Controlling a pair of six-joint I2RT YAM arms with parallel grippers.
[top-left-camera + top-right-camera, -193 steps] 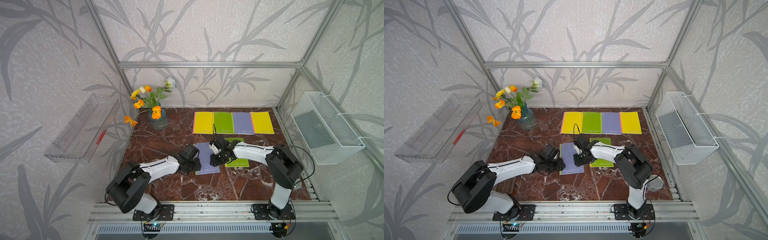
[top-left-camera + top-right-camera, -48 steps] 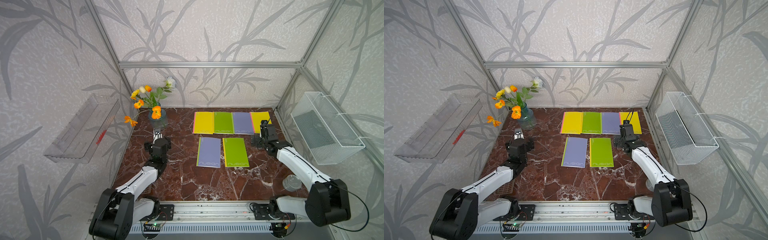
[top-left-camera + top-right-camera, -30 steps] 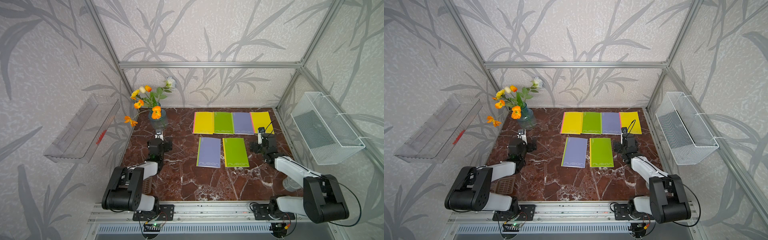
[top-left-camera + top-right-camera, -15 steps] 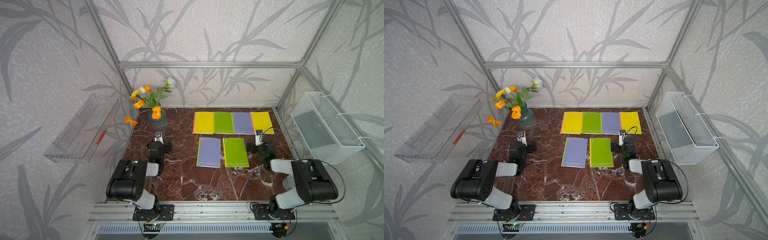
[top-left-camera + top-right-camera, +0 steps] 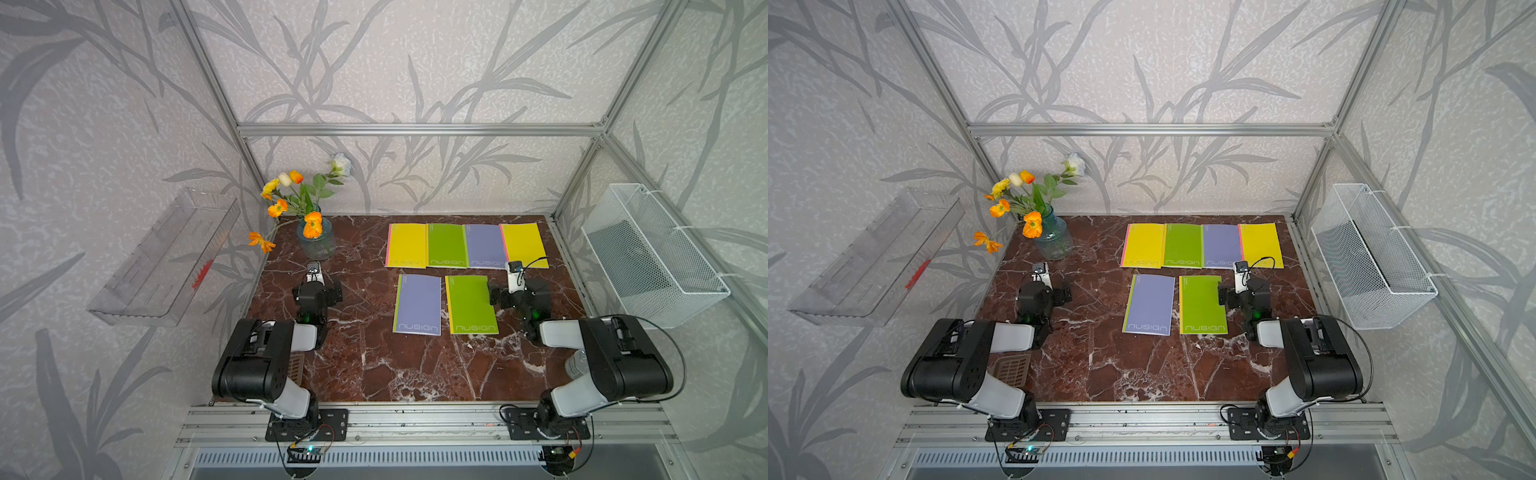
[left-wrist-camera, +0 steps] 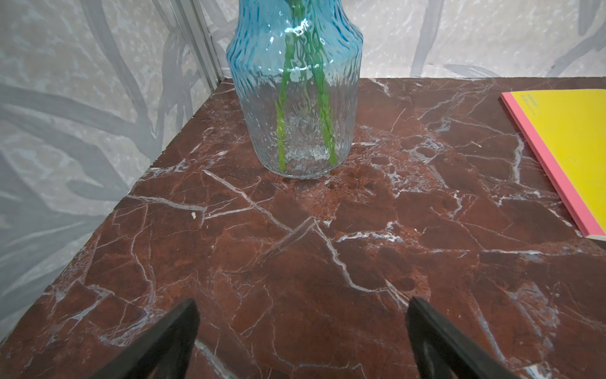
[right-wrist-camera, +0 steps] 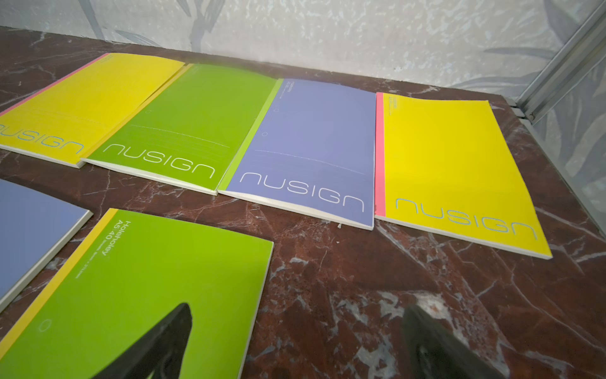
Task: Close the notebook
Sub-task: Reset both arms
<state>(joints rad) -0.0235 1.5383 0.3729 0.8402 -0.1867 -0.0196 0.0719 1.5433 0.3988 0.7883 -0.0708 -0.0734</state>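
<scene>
Two closed notebooks lie side by side mid-table: a purple one (image 5: 417,303) and a green one (image 5: 471,303), both cover up and flat in both top views. My left gripper (image 5: 316,286) sits low at the table's left, facing the vase, open and empty (image 6: 301,305). My right gripper (image 5: 517,291) rests just right of the green notebook (image 7: 147,288), open (image 7: 295,311), holding nothing. One of its fingers (image 7: 164,341) hangs over that notebook's edge. The purple notebook (image 7: 29,223) shows at the side of the right wrist view.
Several more closed notebooks (image 5: 465,245) form a row at the back. A blue glass vase of flowers (image 5: 316,243) stands at the back left. A clear tray (image 5: 166,257) and a wire basket (image 5: 652,257) hang on the side walls. A clear cup (image 5: 575,363) stands beside the right arm's base.
Both arms have pulled away from the middle notebooks and folded back to the table's sides, settling over the last second. Both grippers stay open. The purple notebook has moved a little toward the back; the others have not moved.
</scene>
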